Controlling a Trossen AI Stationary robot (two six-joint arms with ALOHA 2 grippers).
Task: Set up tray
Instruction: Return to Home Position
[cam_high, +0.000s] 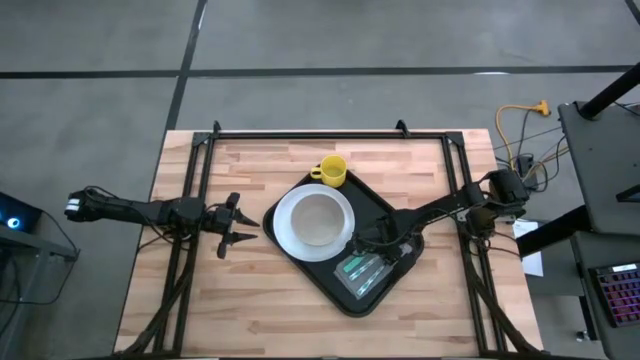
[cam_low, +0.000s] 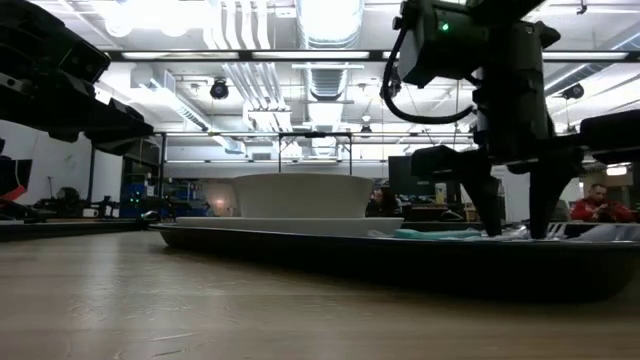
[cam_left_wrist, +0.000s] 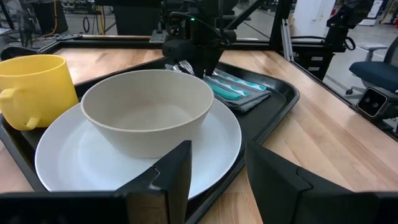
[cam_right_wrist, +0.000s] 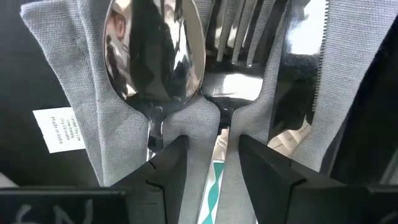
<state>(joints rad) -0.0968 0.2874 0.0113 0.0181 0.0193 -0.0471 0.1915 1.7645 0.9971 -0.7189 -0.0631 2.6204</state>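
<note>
While the right gripper (cam_high: 376, 240) is hovering low over the folded grey cloth napkin (cam_high: 365, 272), its fingers are standing apart and gripping nothing, and the shiny metal spoon (cam_right_wrist: 155, 50), fork (cam_right_wrist: 239, 62) and serrated knife (cam_right_wrist: 298, 50) are lying side by side as a place setting. The large flat black rectangular tray (cam_high: 320, 277) is sitting askew mid-table on the pale wooden table (cam_high: 250, 310), also carrying the round white plate (cam_high: 283, 235), cream bowl (cam_high: 318, 215) and yellow mug (cam_high: 333, 171). The left gripper (cam_high: 235, 225) is waiting just left of it, spread and empty, clear of the work.

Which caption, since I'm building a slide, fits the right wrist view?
Open right gripper over spoon, fork and knife on the gray napkin.
</note>
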